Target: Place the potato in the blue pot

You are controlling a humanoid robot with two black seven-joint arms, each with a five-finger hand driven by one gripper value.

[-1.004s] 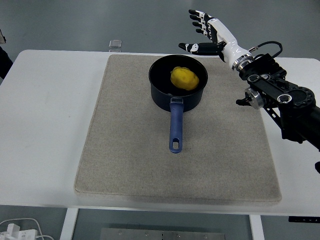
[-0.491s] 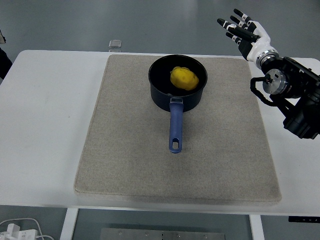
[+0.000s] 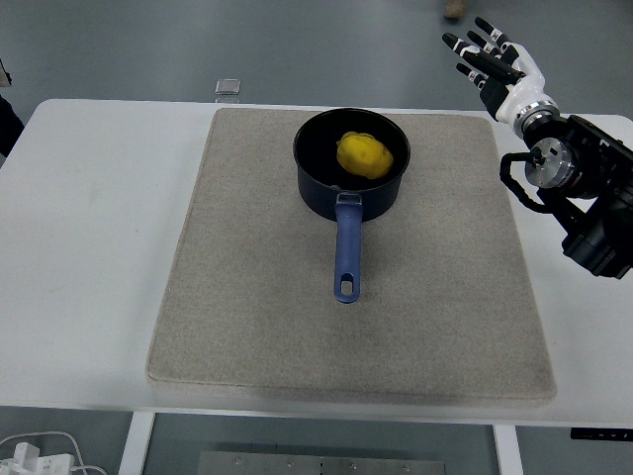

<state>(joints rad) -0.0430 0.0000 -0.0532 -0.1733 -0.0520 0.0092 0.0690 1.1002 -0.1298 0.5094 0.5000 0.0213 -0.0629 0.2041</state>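
From the head view, the yellow potato is sitting inside the blue pot on the far part of the grey mat, handle pointing near. The right hand is hovering well right of it, 5 fingers spread, holding nothing.

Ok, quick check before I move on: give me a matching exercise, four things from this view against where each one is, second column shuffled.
Things:
1. potato
2. blue pot
3. right hand
4. mat

Places:
A. on the white table
B. raised past the table's far right corner, fingers spread
C. inside the pot
D. on the mat, handle pointing to the near edge

Pairs: 1-C, 2-D, 3-B, 4-A
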